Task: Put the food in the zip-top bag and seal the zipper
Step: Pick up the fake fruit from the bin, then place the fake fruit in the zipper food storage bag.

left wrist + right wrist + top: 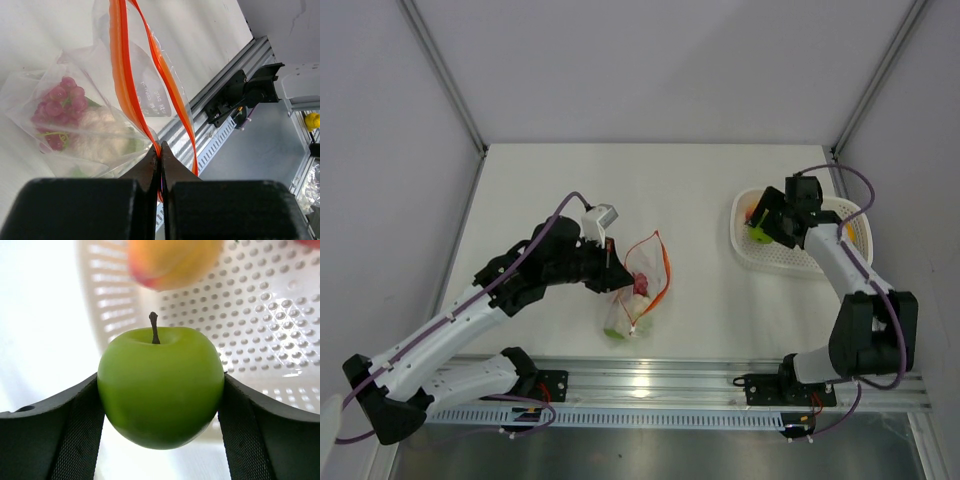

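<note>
The white surface (700, 190) in front of me carries two things. Toward seven o'clock from its middle, the clear zip-top bag (638, 290) rests its filled bottom, its red-orange zipper (665, 265) gaping. At three o'clock, near the right edge, sits the white perforated basket (790, 265), well apart.

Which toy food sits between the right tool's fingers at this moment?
The green apple with the brown stem, flanked on both sides by the right tool. The orange-yellow fruit lies free behind it in the basket.
</note>
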Robot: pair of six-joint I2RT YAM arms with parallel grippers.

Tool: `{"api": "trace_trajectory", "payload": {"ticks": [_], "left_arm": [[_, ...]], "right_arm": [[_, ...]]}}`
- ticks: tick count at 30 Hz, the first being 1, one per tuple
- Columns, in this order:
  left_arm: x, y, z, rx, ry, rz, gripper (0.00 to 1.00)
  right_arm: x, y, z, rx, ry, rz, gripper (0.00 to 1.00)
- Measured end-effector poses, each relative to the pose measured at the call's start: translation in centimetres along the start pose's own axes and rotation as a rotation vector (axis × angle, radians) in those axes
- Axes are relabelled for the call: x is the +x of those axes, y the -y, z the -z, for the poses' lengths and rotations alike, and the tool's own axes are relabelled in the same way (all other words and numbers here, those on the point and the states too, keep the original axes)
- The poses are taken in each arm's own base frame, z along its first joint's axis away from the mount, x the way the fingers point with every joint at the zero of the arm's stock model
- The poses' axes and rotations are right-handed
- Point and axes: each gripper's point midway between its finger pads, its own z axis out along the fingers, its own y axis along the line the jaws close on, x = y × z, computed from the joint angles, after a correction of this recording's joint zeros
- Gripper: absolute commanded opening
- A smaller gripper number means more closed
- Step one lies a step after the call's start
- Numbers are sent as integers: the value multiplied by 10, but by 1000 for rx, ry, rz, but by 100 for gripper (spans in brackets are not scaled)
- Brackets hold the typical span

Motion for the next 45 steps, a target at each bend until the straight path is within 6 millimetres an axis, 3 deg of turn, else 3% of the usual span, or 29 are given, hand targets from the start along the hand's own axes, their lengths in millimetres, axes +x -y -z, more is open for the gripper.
{"api": "trace_trajectory", "payload": {"ticks": [4, 7, 10, 13, 17, 21, 26, 27, 29, 30, 38, 45], "left_arm": [[1, -1, 0, -1, -2, 1, 0], [2, -1, 0, -2, -2, 1, 1], [2, -1, 0, -1, -2, 1, 1], [1, -2, -1, -3, 0, 2, 0], [2, -3, -2, -6, -5, 4, 0], [4, -5, -4, -10, -11, 7, 1], [3, -4, -4, -8, -8, 9, 1], [3, -4, -4, -8, -7, 11, 1], [3, -4, -4, -8, -6, 13, 1], [3, -4, -4, -8, -6, 13, 1], [2, -3, -3, -5, -1, 14, 1], [3, -3, 1, -1, 7, 12, 0]], "right_arm": [[-14, -36, 60, -135, 96, 73, 20], [-3, -80, 99, -277, 115, 176, 22], [29, -125, 135, -433, 91, 306, 23], [68, -158, 167, -576, 41, 420, 23], [107, -182, 202, -725, -9, 507, 27], [127, -200, 226, -842, -43, 536, 35], [151, -216, 225, -890, -107, 565, 53], [156, -218, 222, -889, -124, 571, 67], [167, -221, 215, -882, -157, 583, 82], [172, -223, 210, -874, -174, 587, 99], [176, -229, 195, -841, -186, 584, 99], [151, -227, 193, -781, -103, 553, 99]]}}
